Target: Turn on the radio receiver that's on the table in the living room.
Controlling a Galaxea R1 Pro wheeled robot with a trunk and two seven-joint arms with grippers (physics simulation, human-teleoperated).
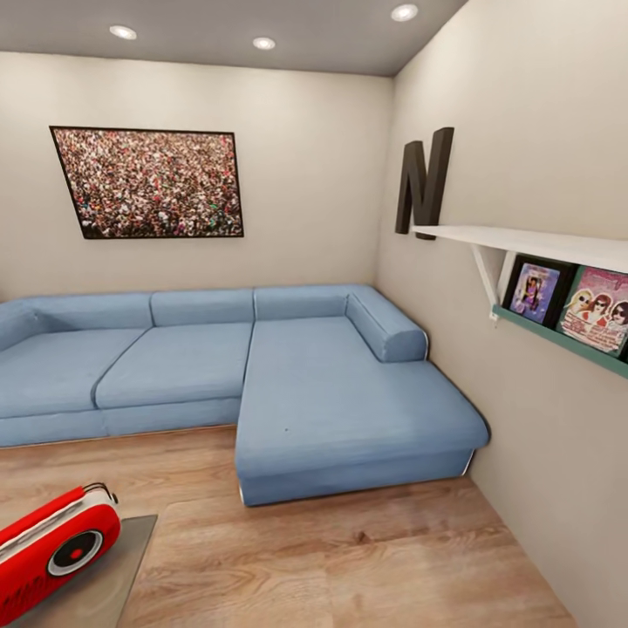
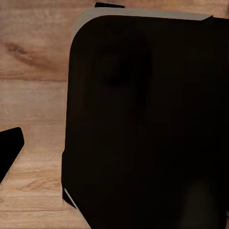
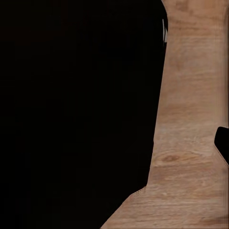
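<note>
right wrist | large black shape point(image 3: 76, 109) covers most of frame | wood plank floor point(image 3: 191, 143) alongside | small dark bit point(image 3: 223, 143) at edge

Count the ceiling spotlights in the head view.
3 round recessed ceiling spotlights: one at the left, one in the middle further back, one at the right near the top edge. More may sit beyond the frame.

Your head view crops the radio receiver point(image 1: 54, 549) at the lower-left corner, counter point(image 1: 131, 545) showing just one corner, sofa point(image 1: 218, 366) clipped at left, framed covers point(image 1: 576, 305) cut off at right, both wrist views mostly blocked by dark bodywork.
</note>
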